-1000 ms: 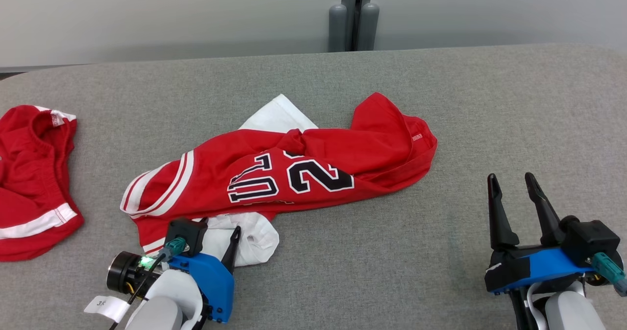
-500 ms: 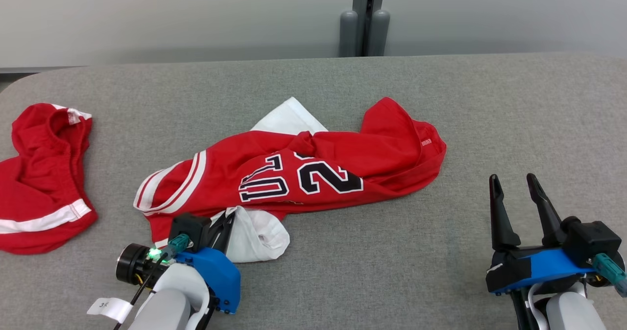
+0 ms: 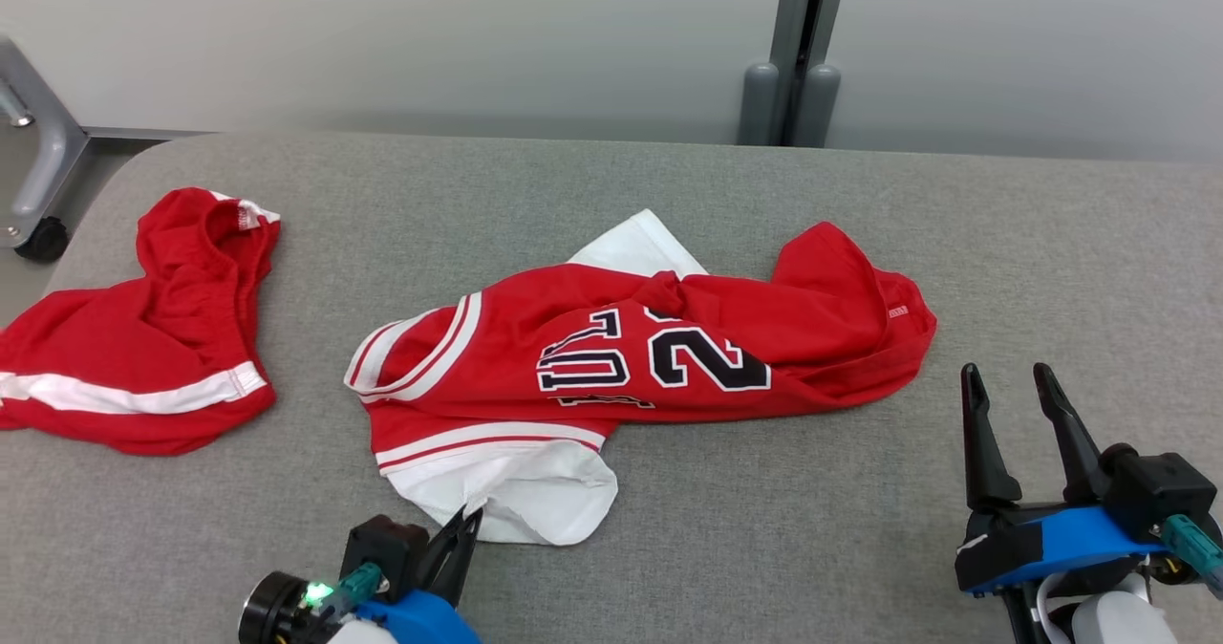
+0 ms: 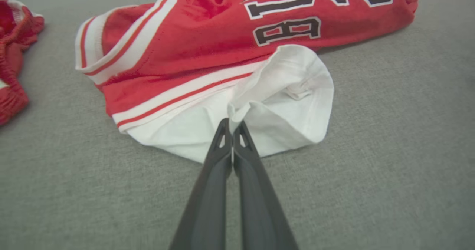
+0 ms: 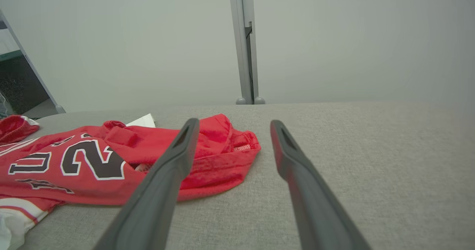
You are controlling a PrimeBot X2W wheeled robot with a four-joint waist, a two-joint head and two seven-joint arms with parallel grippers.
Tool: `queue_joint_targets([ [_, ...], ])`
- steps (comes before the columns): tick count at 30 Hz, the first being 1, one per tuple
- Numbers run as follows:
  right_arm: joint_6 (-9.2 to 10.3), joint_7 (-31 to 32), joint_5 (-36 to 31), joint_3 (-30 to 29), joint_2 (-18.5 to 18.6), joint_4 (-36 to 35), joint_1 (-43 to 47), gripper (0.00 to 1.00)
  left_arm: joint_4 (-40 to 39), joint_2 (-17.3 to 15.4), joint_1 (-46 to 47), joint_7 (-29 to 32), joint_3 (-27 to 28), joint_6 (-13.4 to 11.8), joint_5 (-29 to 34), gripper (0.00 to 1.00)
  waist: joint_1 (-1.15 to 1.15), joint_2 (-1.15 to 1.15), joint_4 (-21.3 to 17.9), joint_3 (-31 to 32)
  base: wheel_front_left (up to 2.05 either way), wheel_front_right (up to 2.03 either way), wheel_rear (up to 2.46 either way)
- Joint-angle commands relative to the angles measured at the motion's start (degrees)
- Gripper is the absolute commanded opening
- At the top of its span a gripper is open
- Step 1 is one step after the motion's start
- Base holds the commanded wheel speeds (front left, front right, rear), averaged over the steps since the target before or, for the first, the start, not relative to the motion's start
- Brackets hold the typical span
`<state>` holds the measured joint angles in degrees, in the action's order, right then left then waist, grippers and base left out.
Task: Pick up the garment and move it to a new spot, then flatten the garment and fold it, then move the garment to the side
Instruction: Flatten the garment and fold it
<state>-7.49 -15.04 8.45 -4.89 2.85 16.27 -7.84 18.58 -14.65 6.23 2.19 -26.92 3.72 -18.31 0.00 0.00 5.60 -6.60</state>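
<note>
I see my left gripper (image 4: 232,125) clamped tight, its tips seemingly pinching a fold of the white sleeve (image 4: 282,94) of the red jersey (image 3: 621,357), which lies crumpled mid-way across the grey table (image 3: 764,195). My right gripper (image 3: 1006,376) hovers wide open and empty, just right of it.

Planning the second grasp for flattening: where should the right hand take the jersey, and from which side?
Probably the hem at the right end of the jersey, nearest the open right hand: a doubled, slightly raised edge. Come from the robot's right, low over the table.
</note>
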Motion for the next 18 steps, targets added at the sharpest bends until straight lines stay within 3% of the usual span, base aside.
queue_joint_targets([
  [1,-0.01,-0.2,-0.3,-0.2,0.1,0.1,0.6,1.00,-2.6,-1.1,-2.1,0.8,0.2,-1.4,-0.1,0.00,0.00,0.00,0.8,0.0,0.00,0.00,0.00],
  [10,-0.01,-0.2,-0.8,-0.7,0.1,-0.1,1.4,1.00,-9.9,-3.8,-11.4,4.2,3.3,-6.2,-2.8,0.00,0.00,0.00,3.3,0.0,0.00,0.00,0.00],
  [15,-0.01,-0.2,-1.0,-0.6,0.2,0.2,0.9,1.00,-14.0,-5.2,-13.6,6.2,3.9,-7.1,-3.6,0.00,0.00,0.00,4.2,-0.2,0.00,0.00,0.00],
  [16,-0.01,-0.2,-1.0,-0.5,0.2,0.3,0.7,1.00,-14.7,-5.3,-13.8,5.9,4.1,-7.3,-3.7,0.33,0.00,0.00,4.3,-0.2,0.00,0.00,0.00],
  [17,-0.01,-0.2,-1.0,-0.5,0.2,0.3,0.7,1.00,-15.1,-5.4,-13.9,5.6,4.3,-7.4,-3.6,0.81,0.00,0.00,4.4,-0.1,0.00,0.00,0.00],
  [18,-0.01,-0.2,-1.0,-0.5,0.2,0.4,0.6,1.00,-15.4,-5.5,-13.9,5.1,4.4,-7.8,-3.4,1.00,0.00,0.00,4.4,-0.1,0.00,0.00,0.00],
])
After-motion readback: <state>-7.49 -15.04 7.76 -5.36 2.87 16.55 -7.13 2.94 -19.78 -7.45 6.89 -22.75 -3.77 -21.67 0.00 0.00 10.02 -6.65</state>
